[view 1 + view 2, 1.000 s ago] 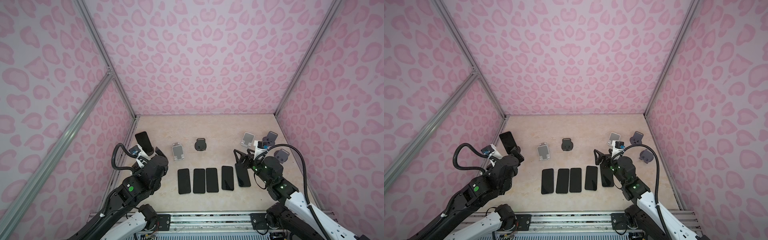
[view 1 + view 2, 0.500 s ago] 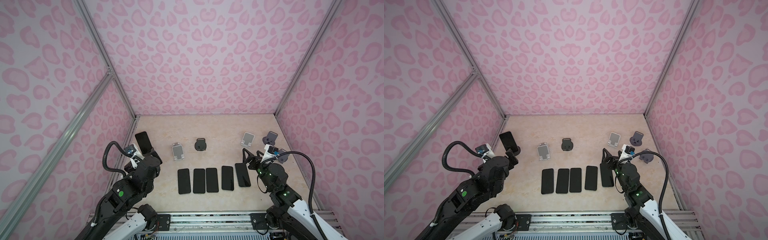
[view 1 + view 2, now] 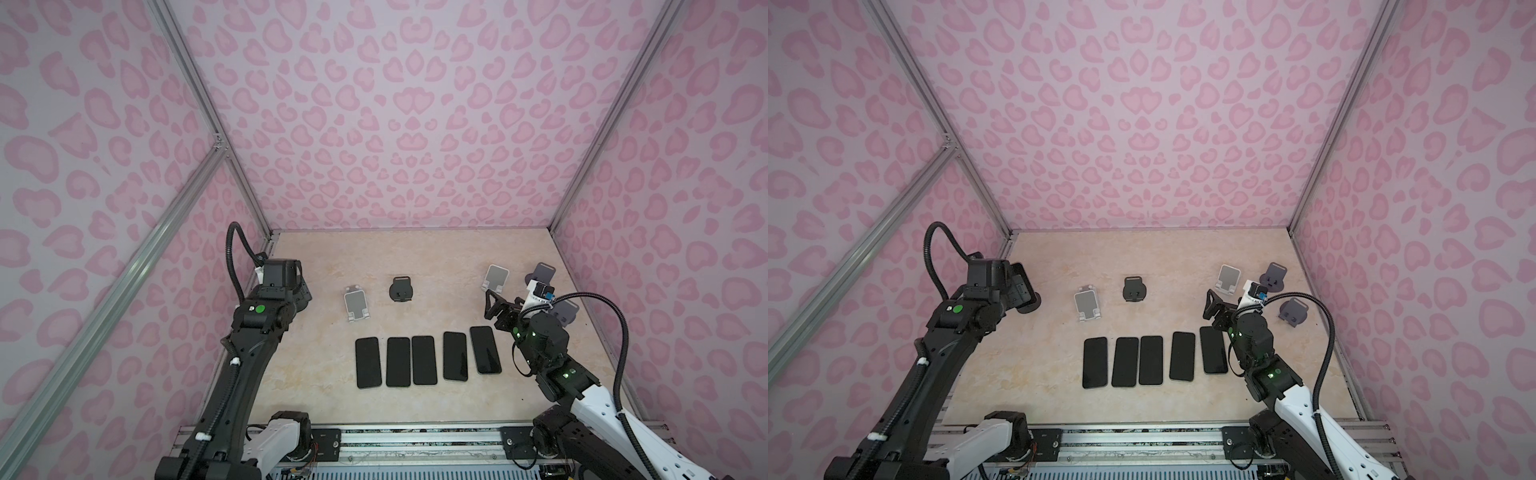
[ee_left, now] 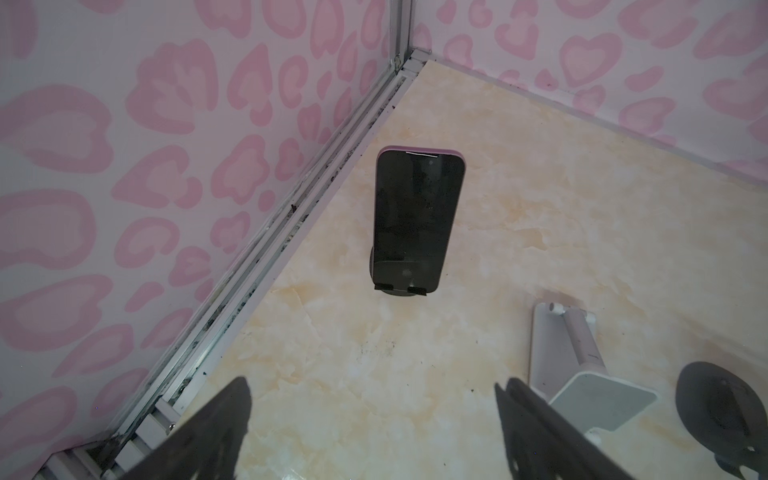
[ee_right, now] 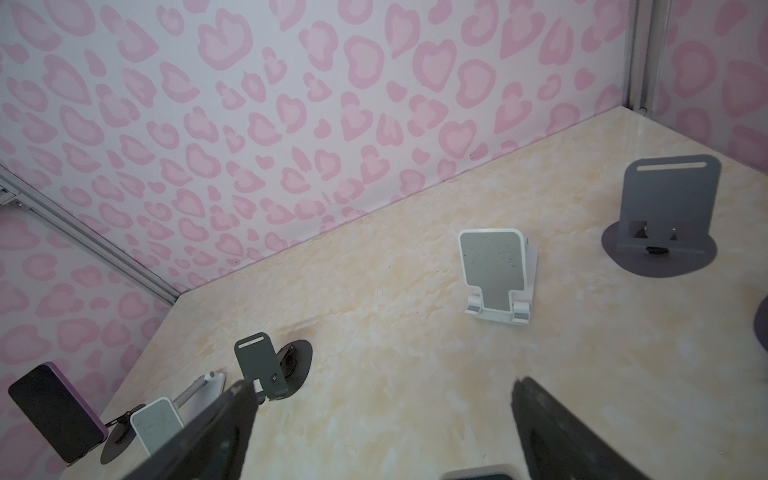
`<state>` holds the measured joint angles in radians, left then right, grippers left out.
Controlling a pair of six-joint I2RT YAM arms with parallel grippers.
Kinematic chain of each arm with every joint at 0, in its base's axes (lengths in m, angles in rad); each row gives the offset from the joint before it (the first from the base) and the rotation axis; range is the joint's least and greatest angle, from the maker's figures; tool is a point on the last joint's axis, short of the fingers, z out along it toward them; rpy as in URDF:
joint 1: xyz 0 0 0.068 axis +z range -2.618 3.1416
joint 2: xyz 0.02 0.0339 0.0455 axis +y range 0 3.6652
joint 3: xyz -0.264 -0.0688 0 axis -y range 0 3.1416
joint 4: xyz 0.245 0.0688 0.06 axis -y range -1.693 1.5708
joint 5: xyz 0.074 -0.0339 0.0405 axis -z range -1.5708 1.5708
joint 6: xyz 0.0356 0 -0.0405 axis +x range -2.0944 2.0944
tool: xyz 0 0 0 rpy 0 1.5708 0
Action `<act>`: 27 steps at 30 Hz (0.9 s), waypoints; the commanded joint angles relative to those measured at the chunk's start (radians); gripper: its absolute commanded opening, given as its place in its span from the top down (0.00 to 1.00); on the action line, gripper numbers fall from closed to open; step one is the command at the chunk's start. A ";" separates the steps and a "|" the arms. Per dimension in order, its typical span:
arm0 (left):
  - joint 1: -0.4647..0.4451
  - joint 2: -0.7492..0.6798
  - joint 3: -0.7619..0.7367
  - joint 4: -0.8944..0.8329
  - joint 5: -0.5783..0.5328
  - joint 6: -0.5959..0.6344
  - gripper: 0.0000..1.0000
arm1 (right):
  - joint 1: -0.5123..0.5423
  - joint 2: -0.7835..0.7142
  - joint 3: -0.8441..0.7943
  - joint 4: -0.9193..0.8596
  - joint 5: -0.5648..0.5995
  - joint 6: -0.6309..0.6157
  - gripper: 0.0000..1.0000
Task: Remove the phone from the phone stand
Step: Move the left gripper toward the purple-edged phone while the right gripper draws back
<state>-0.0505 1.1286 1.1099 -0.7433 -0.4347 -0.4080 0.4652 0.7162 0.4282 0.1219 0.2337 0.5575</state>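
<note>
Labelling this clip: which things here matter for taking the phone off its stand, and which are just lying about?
Job: phone, propped on its dark stand; left gripper, open, facing it.
Lying about: five flat phones in a row; five empty stands; right gripper, open.

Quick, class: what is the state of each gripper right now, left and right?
Left gripper: open, holding nothing, apart from the phone.
Right gripper: open, holding nothing.

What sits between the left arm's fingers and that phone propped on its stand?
Nothing: in the left wrist view, only bare table lies between the open fingers and the phone on its black stand. A white stand sits beside that stretch.
</note>
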 commanded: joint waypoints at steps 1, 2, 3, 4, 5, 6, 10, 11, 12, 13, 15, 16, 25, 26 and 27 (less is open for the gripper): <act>0.041 0.069 0.036 0.050 0.095 0.080 0.04 | -0.003 0.011 0.004 -0.004 -0.013 0.010 0.02; 0.050 0.094 0.045 0.066 0.103 0.085 0.04 | -0.008 0.015 0.003 -0.007 -0.007 0.015 0.02; 0.056 0.117 0.056 0.074 0.103 0.090 0.04 | -0.012 0.022 0.004 -0.014 -0.003 0.025 0.02; 0.065 0.144 0.071 0.079 0.102 0.095 0.04 | -0.019 0.029 0.006 -0.021 -0.007 0.033 0.02; 0.073 0.163 0.082 0.086 0.106 0.099 0.04 | -0.027 0.035 0.009 -0.022 -0.020 0.036 0.02; 0.079 0.180 0.086 0.100 0.113 0.108 0.04 | -0.033 0.042 0.009 -0.018 -0.037 0.033 0.02; 0.097 0.235 0.114 0.150 0.137 0.120 0.04 | -0.049 0.058 0.006 -0.016 -0.061 0.036 0.02; 0.100 0.252 0.127 0.149 0.138 0.120 0.04 | -0.053 0.060 0.007 -0.013 -0.067 0.036 0.02; 0.103 0.273 0.140 0.150 0.137 0.121 0.04 | -0.057 0.061 0.007 -0.011 -0.076 0.032 0.02; 0.103 0.291 0.152 0.154 0.134 0.124 0.04 | -0.064 0.062 0.009 -0.010 -0.083 0.026 0.02; 0.103 0.321 0.172 0.166 0.147 0.134 0.04 | -0.073 0.062 0.008 -0.015 -0.086 0.021 0.02; 0.103 0.333 0.182 0.166 0.145 0.136 0.04 | -0.078 0.058 0.008 -0.018 -0.091 0.021 0.02; 0.115 0.419 0.225 0.183 0.113 0.153 0.04 | -0.117 0.030 -0.016 -0.027 -0.128 0.021 0.02; 0.116 0.427 0.227 0.184 0.103 0.153 0.04 | -0.119 0.029 -0.018 -0.028 -0.133 0.020 0.02; 0.117 0.434 0.229 0.189 0.100 0.153 0.04 | -0.122 0.028 -0.014 -0.034 -0.137 0.021 0.02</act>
<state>0.0654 1.5452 1.3247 -0.5926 -0.3145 -0.2676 0.3470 0.7467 0.4187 0.0940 0.1169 0.5827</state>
